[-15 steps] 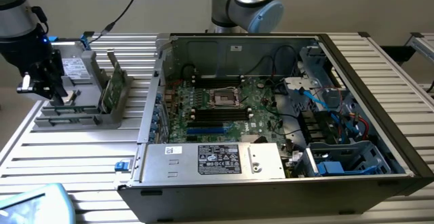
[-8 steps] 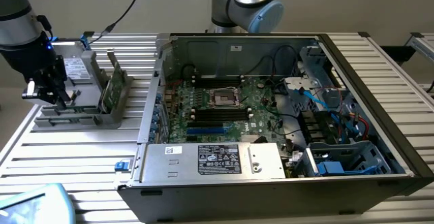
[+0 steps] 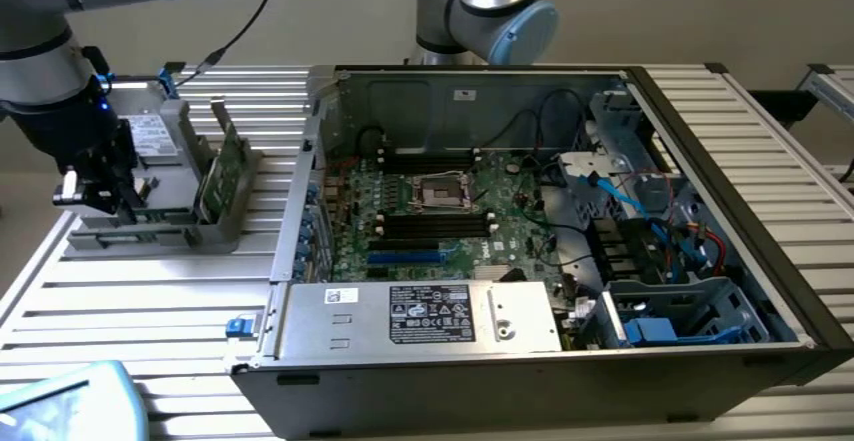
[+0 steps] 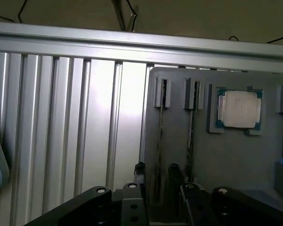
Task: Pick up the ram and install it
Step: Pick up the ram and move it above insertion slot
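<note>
Even, bright exterior view; dim wrist view, pale glare on the table slats (image 4: 125, 108).

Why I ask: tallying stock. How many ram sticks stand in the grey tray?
2. One ram stick stands on edge in a grey tray slot; the other ram stick stands in the next slot, nearer the processor chip. More may sit out of frame.
</note>
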### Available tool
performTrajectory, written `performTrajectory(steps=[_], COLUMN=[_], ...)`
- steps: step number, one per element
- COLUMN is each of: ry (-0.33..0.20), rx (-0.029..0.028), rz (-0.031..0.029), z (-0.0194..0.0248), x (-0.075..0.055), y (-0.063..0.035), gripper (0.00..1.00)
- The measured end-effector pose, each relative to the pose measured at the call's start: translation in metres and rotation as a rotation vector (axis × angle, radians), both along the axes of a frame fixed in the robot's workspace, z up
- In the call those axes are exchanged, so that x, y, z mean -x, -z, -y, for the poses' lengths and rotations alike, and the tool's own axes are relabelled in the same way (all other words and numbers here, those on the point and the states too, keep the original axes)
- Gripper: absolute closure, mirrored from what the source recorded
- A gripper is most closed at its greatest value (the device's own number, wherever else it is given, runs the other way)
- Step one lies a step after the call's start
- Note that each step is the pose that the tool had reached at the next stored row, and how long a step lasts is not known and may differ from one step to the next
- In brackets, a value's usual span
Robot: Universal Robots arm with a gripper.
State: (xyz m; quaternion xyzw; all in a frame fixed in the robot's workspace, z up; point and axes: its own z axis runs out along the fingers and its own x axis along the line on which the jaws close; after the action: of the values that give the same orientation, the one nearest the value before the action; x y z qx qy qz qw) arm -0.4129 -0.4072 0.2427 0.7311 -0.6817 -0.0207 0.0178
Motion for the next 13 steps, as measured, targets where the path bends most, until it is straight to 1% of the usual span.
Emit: performTrajectory(steps=[8, 13], ry=[0.0, 0.0], rx=[-0.0001, -0.0016], rz=[0.0, 0.0], z=[0.0002, 0.0002], x=[0.0, 0.0], y=[0.0146, 0.0238], gripper=[0.67, 0.67])
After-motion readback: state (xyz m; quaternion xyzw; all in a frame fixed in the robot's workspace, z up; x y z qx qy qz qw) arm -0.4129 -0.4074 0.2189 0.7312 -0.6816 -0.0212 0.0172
